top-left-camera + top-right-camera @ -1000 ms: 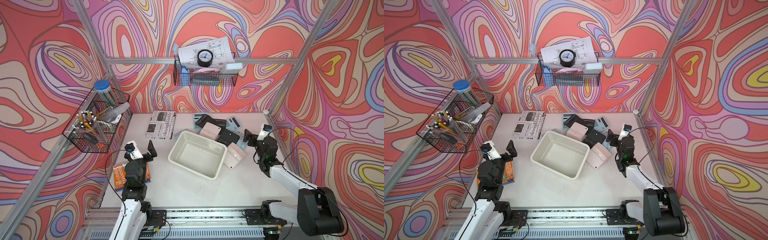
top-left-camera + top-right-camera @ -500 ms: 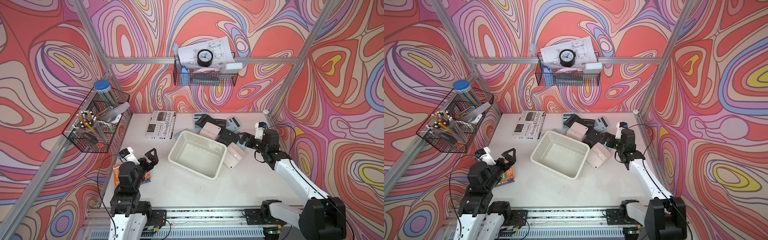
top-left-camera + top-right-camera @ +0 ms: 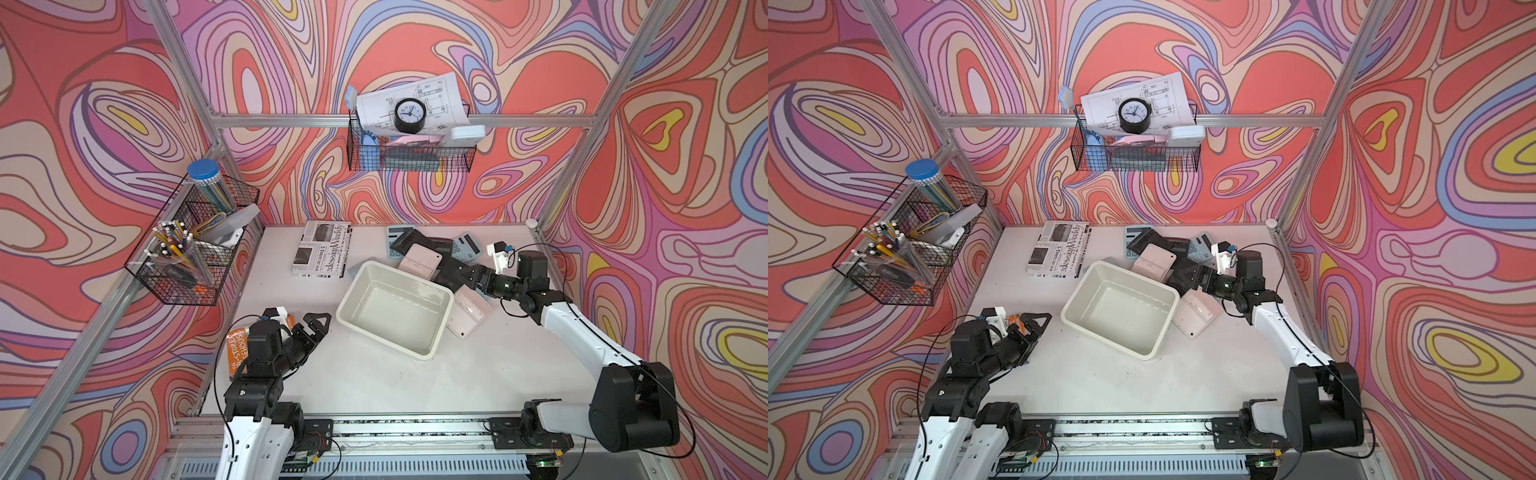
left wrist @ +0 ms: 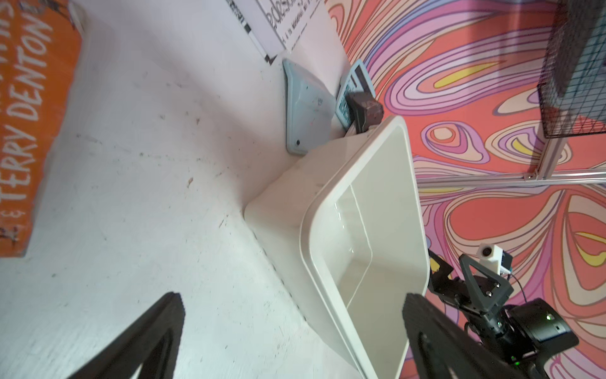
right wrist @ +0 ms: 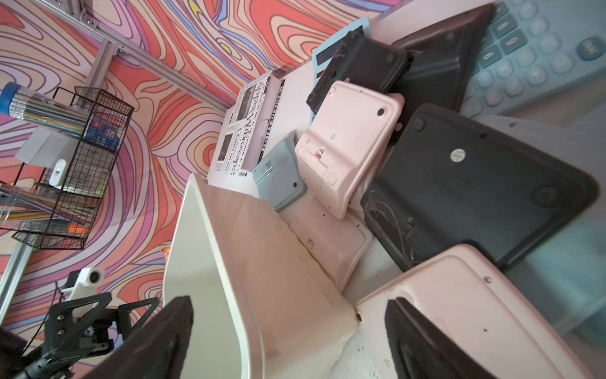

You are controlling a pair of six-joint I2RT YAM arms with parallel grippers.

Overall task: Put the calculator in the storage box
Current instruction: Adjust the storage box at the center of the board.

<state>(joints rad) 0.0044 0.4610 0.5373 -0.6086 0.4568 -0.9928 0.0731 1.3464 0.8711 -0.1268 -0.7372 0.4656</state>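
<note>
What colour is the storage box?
Plain cream-white; the storage box shows best in a top view.

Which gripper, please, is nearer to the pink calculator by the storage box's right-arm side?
Right. The right gripper hangs just beside the pink calculator; the left gripper is across the storage box.

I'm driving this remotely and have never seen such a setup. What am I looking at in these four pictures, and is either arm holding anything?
Two robot arms stand at the near edge of a white table, and each ends in a two-fingered pincer. The two wide pictures come from one overhead camera pair. The other two come from a camera on each wrist. The left pincer is open over the table, near an orange book. The right pincer is open above a heap of pink, black and blue calculators, beside the empty cream storage box. A newspaper-print magazine lies beyond the box. Neither pincer holds anything.
</note>
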